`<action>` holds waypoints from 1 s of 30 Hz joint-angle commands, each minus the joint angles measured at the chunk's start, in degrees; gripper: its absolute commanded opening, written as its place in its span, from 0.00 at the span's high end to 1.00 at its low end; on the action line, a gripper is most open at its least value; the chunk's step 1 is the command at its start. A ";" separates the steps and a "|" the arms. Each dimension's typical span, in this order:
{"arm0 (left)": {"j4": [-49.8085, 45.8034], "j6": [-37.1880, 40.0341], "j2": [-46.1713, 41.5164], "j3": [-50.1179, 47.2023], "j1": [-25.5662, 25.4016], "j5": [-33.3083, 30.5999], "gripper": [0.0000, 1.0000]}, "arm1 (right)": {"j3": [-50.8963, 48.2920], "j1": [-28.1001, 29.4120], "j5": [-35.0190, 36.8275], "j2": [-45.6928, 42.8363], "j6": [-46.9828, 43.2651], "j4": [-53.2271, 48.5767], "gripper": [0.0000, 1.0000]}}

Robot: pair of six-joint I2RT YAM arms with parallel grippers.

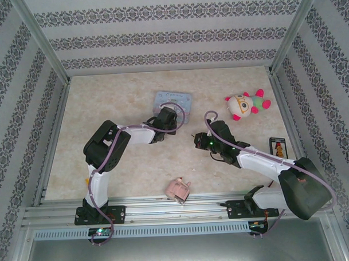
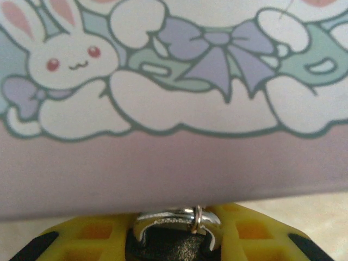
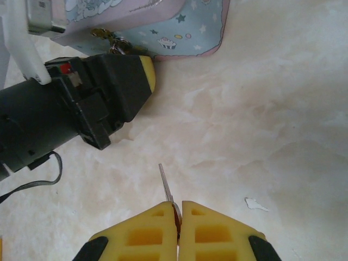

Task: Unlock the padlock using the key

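The padlock (image 2: 173, 232) has a polished metal shackle and grainy matt black body; the key (image 3: 165, 185) is dull grey metal; the tin (image 2: 174, 163) smooth, printed

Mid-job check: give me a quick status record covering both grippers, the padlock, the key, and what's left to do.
left gripper: closed on the padlock, right up against the tin
right gripper: shut, pinching the key
key: thin blade sticks out ahead of the gripper, aimed roughly toward the tin
padlock: silver shackle above black body; keyhole not visible
key to padlock: apart, bare table between them
status: key not yet inserted
also on table: plush toy, pink block
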 commanded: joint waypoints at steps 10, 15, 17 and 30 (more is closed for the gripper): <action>4.37 -17.64 -7.02 -4.27 -5.12 8.44 0.89 | -6.99 -0.62 0.88 -0.95 -1.08 5.08 1.00; 9.09 -24.70 -7.41 -6.11 -5.94 11.40 0.88 | -9.81 -0.62 2.05 -2.67 -0.85 7.43 1.00; 11.31 -28.02 -7.29 -7.21 -5.94 12.52 0.88 | -12.15 -0.53 2.12 -3.45 -0.96 8.51 1.00; 15.53 -38.56 -6.17 -9.26 -5.67 13.66 0.86 | -13.63 2.45 3.28 3.10 -1.61 21.29 1.00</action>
